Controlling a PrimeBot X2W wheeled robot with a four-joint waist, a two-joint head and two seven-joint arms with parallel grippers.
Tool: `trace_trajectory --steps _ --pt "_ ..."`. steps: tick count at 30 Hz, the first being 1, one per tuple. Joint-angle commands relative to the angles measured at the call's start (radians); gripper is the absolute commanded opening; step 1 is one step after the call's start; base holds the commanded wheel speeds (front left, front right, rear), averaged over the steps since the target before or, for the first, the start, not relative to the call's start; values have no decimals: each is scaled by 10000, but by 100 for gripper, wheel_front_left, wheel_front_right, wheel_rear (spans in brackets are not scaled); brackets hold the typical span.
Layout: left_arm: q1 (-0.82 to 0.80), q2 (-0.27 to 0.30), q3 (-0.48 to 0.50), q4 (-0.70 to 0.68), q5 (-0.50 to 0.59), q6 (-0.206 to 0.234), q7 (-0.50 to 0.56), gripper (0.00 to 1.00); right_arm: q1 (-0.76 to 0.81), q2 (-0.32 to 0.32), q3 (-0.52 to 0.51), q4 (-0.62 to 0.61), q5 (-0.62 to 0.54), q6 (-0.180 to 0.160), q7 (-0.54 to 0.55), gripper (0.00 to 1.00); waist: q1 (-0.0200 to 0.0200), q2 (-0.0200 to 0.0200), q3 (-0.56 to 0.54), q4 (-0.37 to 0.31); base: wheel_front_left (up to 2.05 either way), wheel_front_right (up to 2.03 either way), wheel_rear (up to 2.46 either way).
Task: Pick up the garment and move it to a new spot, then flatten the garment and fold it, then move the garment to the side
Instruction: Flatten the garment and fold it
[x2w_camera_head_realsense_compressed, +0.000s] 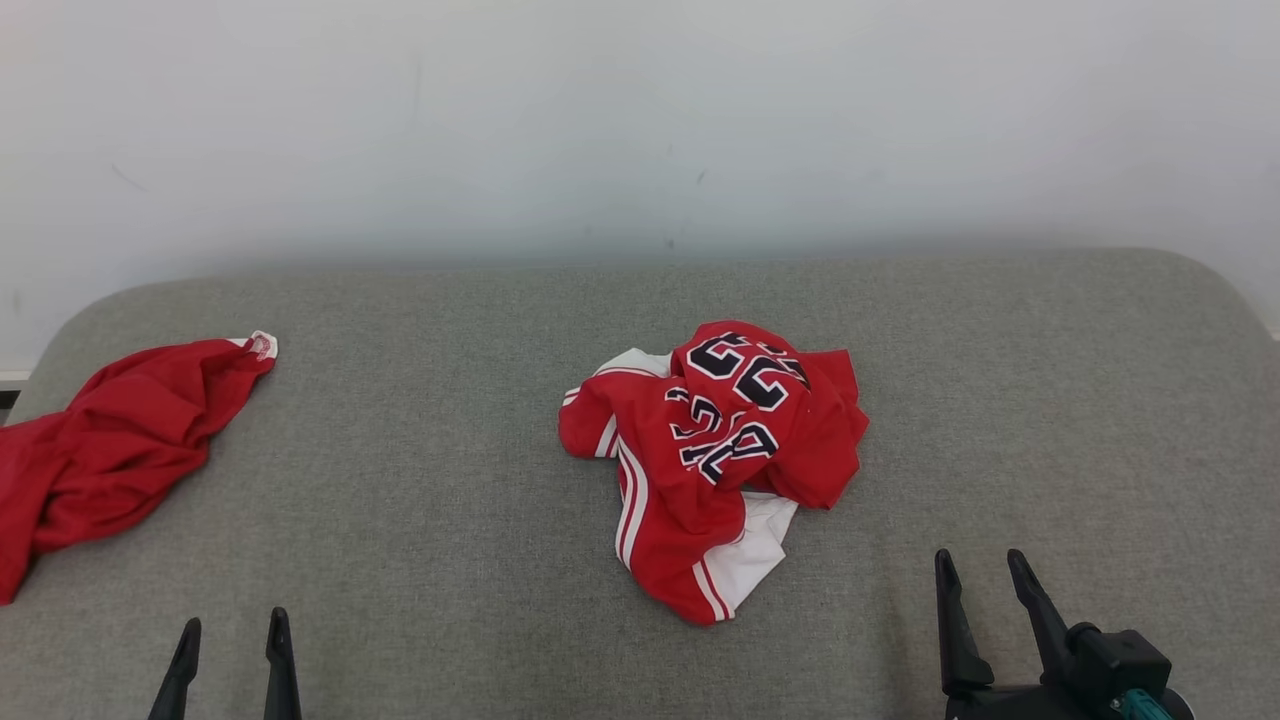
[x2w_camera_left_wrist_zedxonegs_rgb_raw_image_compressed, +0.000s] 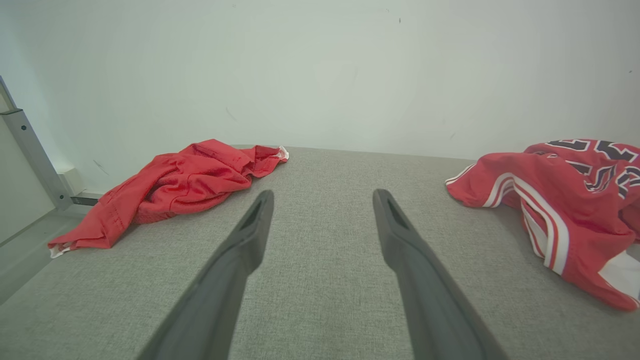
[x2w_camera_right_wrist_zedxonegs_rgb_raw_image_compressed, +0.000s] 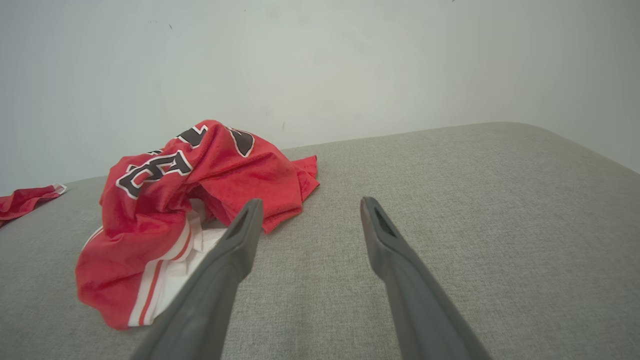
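**Q:** Where is the garment?

**A:** The crumpled red-and-white garment (x2w_camera_head_realsense_compressed: 715, 465) lies heaped at the middle of the grey padded surface (x2w_camera_head_realsense_compressed: 450, 520), numbers uppermost. By its bunched state, it awaits picking up. A second red cloth (x2w_camera_head_realsense_compressed: 110, 440) sits well apart at the left edge.

**Q:** And the arms?

**A:** Both are low at the near edge, fingers pointing toward the wall. The left gripper (x2w_camera_head_realsense_compressed: 234, 618) and right gripper (x2w_camera_head_realsense_compressed: 980, 556) are spread wide and hold nothing, and the right is nearer the garment.

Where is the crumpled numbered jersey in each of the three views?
Head view: jersey at picture centre.
Left wrist view: right edge, partly cut off.
Right wrist view: left of centre.
Shared landmark: plain red garment, lying to its left in all three.
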Motion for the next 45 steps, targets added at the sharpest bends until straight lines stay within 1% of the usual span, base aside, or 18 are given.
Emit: trace_trajectory --steps 1,19,25,28,33,38,45 --pt "-49 -43 45 15 81 -45 -37 100 64 21 21 -2 70 -22 -5 100 0 0 4 -4 0 0 0" --pt "-113 -227 274 101 271 -139 -37 100 32 21 87 18 84 -22 -5 100 0 0 32 -69 0 0 0" --pt "-633 -353 -13 62 193 -216 -35 100 -7 21 144 47 104 -22 -5 100 0 0 84 -140 0 0 0" --pt "-1051 -359 -345 201 148 -242 -36 100 -114 19 232 67 116 -22 -5 100 0 0 155 -274 0 0 0" --pt "-1899 -337 -1266 691 100 -324 -36 100 -247 21 356 47 127 -22 -5 100 0 0 420 -640 0 0 0" --pt "-2749 -331 -2186 1360 -153 -311 -36 100 -364 21 421 20 210 -22 -3 100 0 0 781 -1156 0 0 0" --pt "-3505 -163 -3583 2593 -553 -317 22 100 -566 22 451 -14 385 -22 -5 100 0 0 1307 -1929 0 0 0"
